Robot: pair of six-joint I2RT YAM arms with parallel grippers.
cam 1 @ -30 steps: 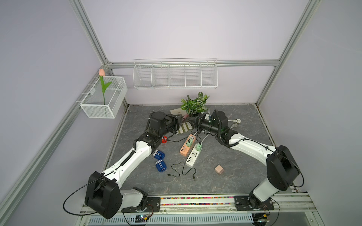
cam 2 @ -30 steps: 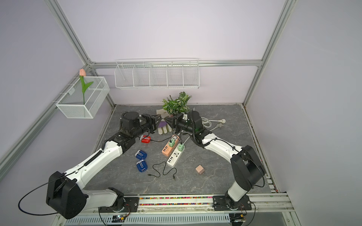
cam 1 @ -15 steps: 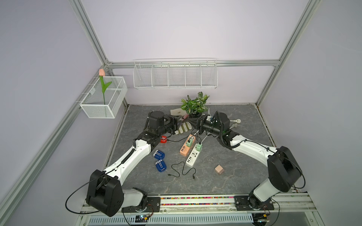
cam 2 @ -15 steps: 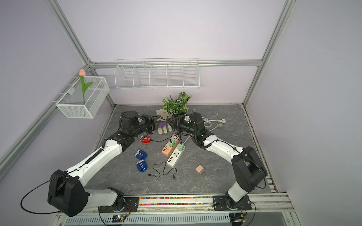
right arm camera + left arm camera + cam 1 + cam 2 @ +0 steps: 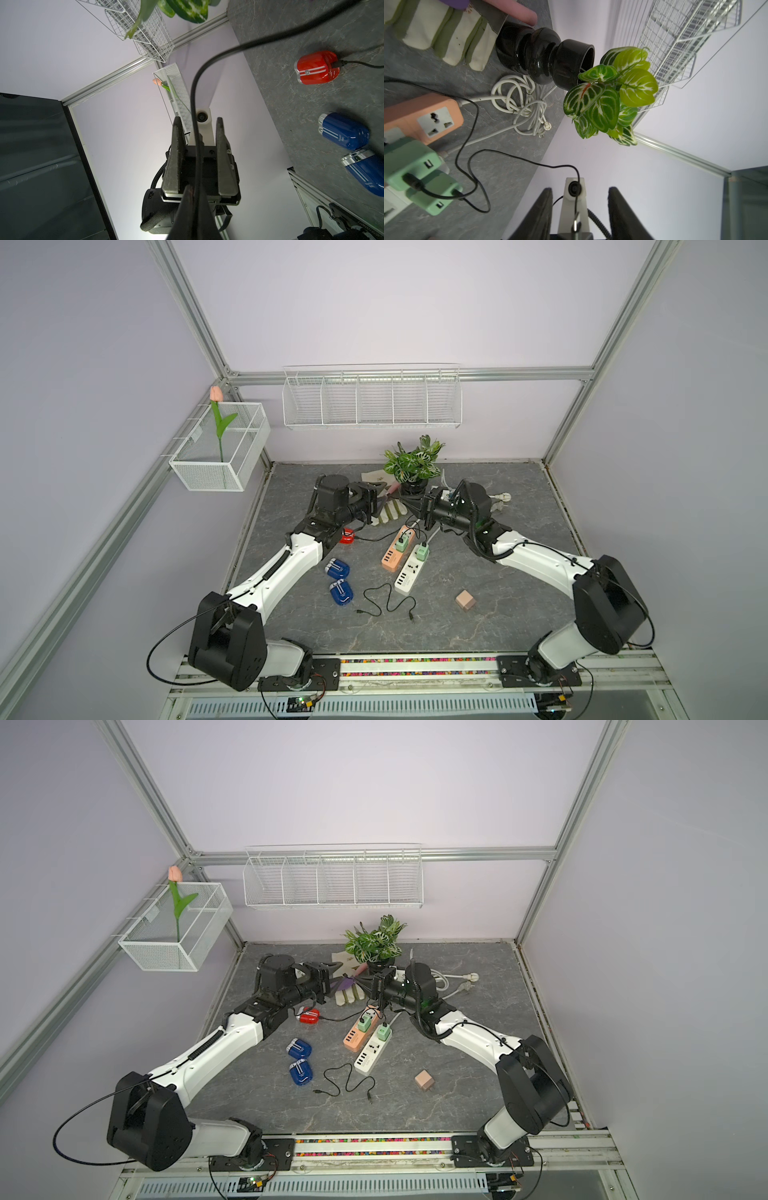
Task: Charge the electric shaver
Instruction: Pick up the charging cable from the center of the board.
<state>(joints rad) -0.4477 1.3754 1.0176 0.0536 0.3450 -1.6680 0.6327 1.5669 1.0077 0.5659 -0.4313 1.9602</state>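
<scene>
Drawn back slightly, right end effector (image 5: 190, 188) clamps black cable (image 5: 194, 104); left end effector (image 5: 580, 190) jaws apart; blue shaver (image 5: 345, 135) lettering unreadable.

Your left arm (image 5: 286, 568) and right arm (image 5: 536, 560) wear white shells between black joint housings. Behind each pair of dark, wedge-shaped jaws you see a white camera mount (image 5: 202, 124), small screws (image 5: 212, 152) and a ribbed black cable (image 5: 156, 176).

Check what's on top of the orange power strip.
A green adapter sits on the orange power strip, black cable plugged in. Free socket beside it; what's beneath the adapter is hidden.
</scene>
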